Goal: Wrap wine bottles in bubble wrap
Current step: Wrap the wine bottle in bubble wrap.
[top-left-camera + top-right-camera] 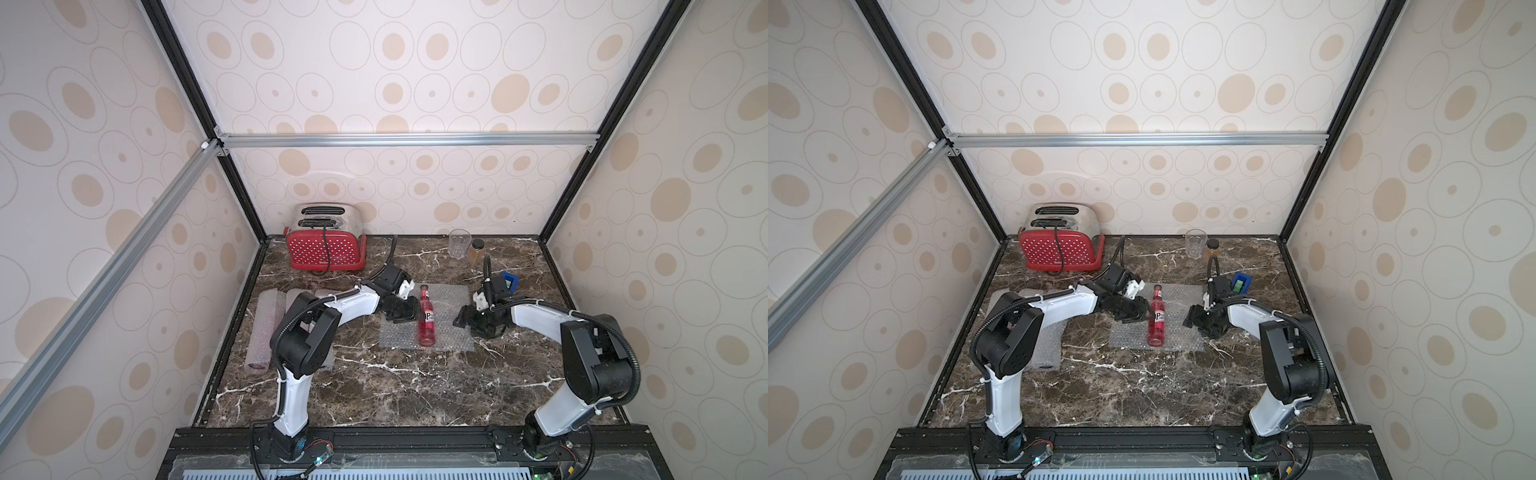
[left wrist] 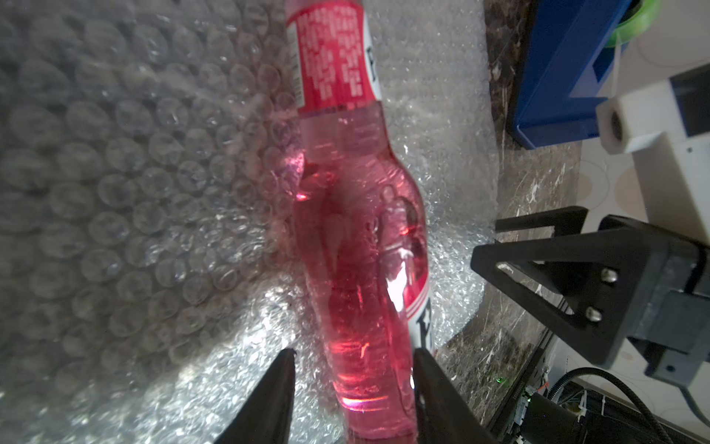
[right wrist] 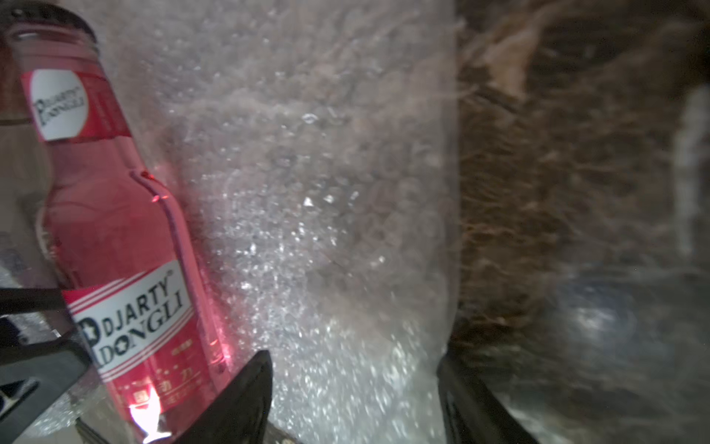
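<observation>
Elbows (image 1: 303, 332) raised, left tool (image 1: 415, 312) straddles bottle (image 1: 427, 320), right tool (image 1: 460, 318) low over bubble wrap (image 1: 451, 299).

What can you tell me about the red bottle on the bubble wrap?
The bottle is slim clear glass holding pink-red liquid, with a dark cap and red-and-white labels. It lies on its side near the middle of the bubble wrap, cap toward the back wall. The left gripper straddles its body, jaws open.
</observation>
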You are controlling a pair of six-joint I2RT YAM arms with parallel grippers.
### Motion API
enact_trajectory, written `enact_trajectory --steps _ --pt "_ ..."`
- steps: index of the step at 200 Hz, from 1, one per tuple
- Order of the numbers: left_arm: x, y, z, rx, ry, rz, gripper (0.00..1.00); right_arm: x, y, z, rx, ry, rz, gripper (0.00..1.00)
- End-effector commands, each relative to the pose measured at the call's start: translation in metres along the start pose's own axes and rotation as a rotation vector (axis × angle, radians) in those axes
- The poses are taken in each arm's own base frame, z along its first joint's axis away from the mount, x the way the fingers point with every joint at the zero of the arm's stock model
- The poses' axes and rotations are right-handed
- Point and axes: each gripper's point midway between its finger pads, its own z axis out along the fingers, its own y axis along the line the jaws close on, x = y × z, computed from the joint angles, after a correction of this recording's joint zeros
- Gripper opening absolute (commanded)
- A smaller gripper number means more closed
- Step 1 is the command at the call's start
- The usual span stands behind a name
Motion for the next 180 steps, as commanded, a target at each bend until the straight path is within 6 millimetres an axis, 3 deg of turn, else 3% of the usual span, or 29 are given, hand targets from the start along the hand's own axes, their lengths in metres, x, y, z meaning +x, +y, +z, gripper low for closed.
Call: enact_trajectory --steps 1,29,101,134,180 --pt "0.009 0.017 0.011 -0.064 0.037 -0.007 0.46 0.014 0.008 0.014 -0.095 0.072 -0.007 0.67" --pt "0.011 0.02 0.012 -0.072 0.042 -0.009 0.45 0.012 0.036 0.005 -0.239 0.074 -0.026 0.64" --pt "0.011 0.018 0.005 -0.076 0.029 0.001 0.44 0.001 0.082 -0.032 -0.434 0.017 -0.057 0.59" --pt "0.01 0.016 0.003 -0.072 0.022 0.004 0.44 0.003 0.085 -0.036 -0.452 0.02 -0.051 0.52" --pt "0.006 0.006 -0.008 -0.055 -0.004 0.017 0.44 0.012 0.076 -0.023 -0.424 0.049 -0.032 0.28"
